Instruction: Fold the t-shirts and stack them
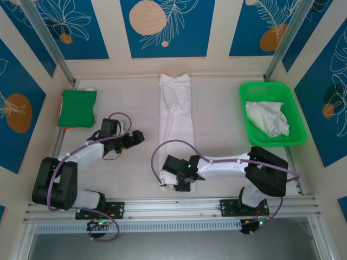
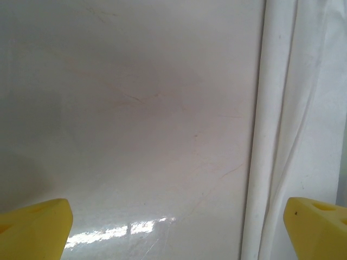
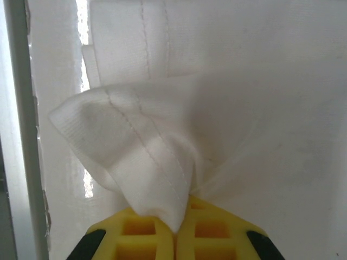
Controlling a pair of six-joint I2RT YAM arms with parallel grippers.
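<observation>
At near hem | right hand (image 3: 174, 230) clamps t-shirt (image 1: 175, 114) | left hand (image 2: 176, 227) spread wide

we see the right gripper (image 3: 174, 230) w/ yellow jaws pressed together, pinching a stitched hem corner of the white t-shirt (image 3: 135, 157); fabric bunches up above the pinch, rest lies flat.
</observation>
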